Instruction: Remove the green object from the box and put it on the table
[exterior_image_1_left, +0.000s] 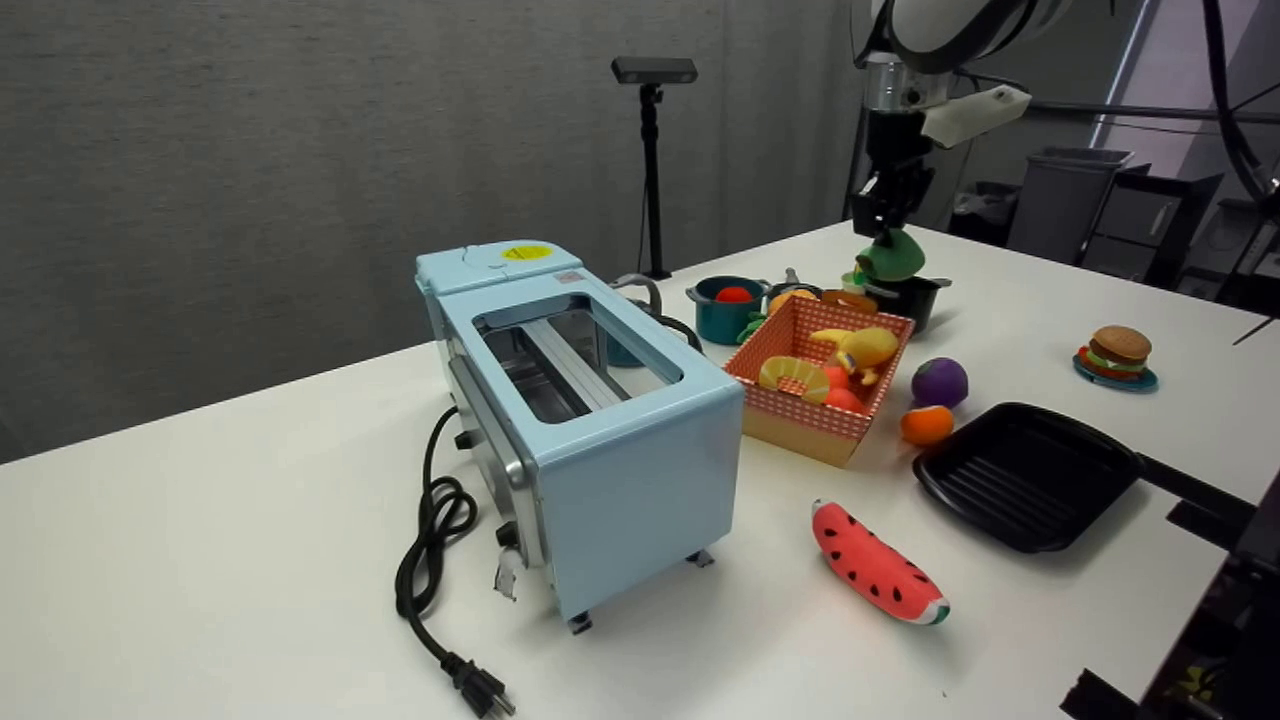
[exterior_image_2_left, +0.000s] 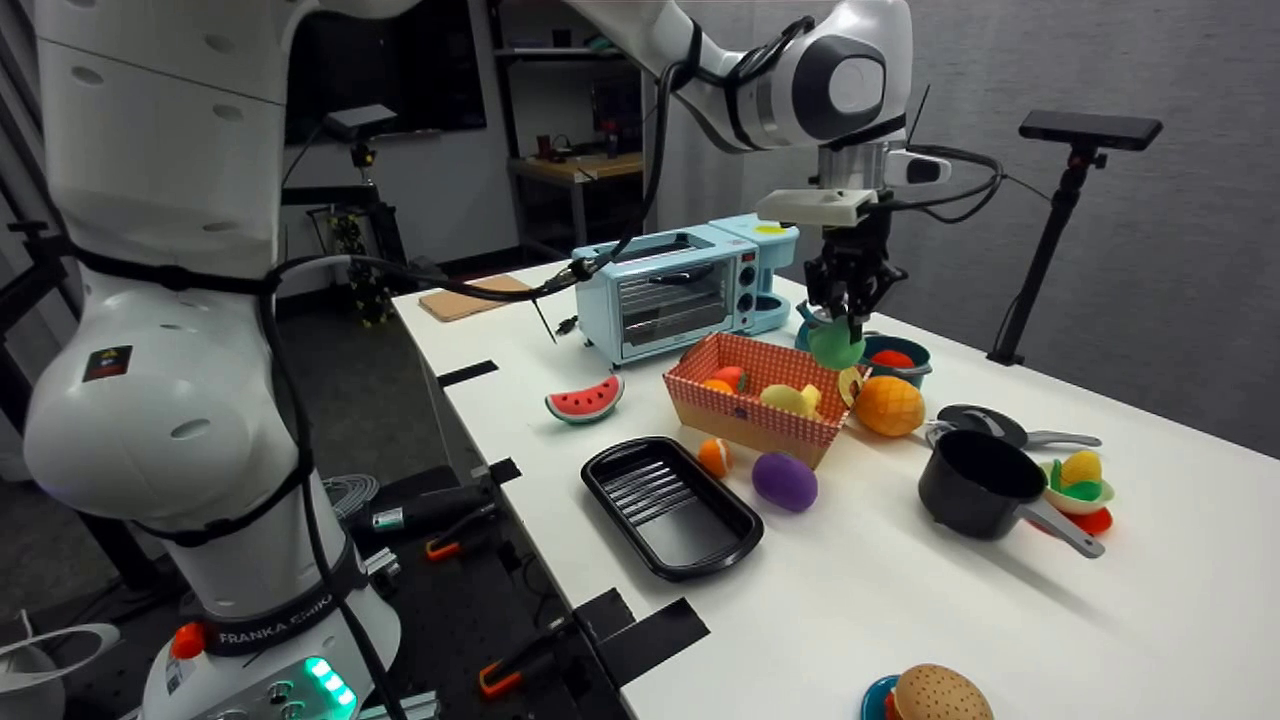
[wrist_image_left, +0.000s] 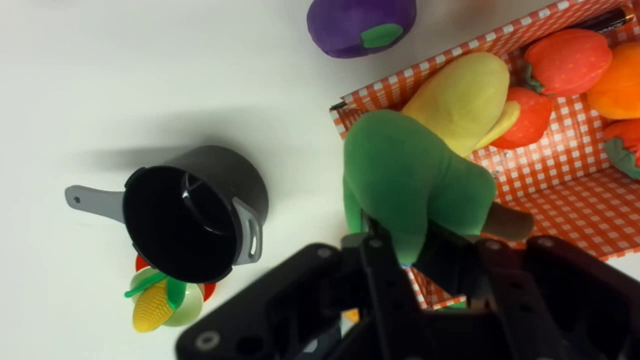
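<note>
Black and jointed, the gripper (wrist_image_left: 400, 237) grasps the green toy (wrist_image_left: 400, 170), a matte, lobed shape with a brown stub, and holds it up at the short end of the box (exterior_image_2_left: 750, 425); whether it is clear of the wall I cannot tell. From the left in an exterior view, a curved red melon slice (exterior_image_2_left: 585, 400) with black seeds lies on the smooth white table (exterior_image_2_left: 870, 590). Next come the glossy pale-blue toaster (exterior_image_2_left: 670, 305), the black ribbed pan (exterior_image_2_left: 670, 505) and a round tangerine (exterior_image_2_left: 714, 457). Then the box, tan outside, lined in red-and-white check; the wrist view shows a yellow toy (wrist_image_left: 462, 100), red strawberries (wrist_image_left: 570, 62) and an orange (wrist_image_left: 620, 80) in it. Near it sits an egg-shaped purple fruit (exterior_image_2_left: 785, 482). Farther right, a teal pot (exterior_image_2_left: 908, 374) holds a red ball (exterior_image_2_left: 891, 358), a dark pot (exterior_image_2_left: 950, 505) has a grey handle, and a pale bowl (exterior_image_2_left: 1090, 503) holds yellow corn (exterior_image_2_left: 1082, 468).
</note>
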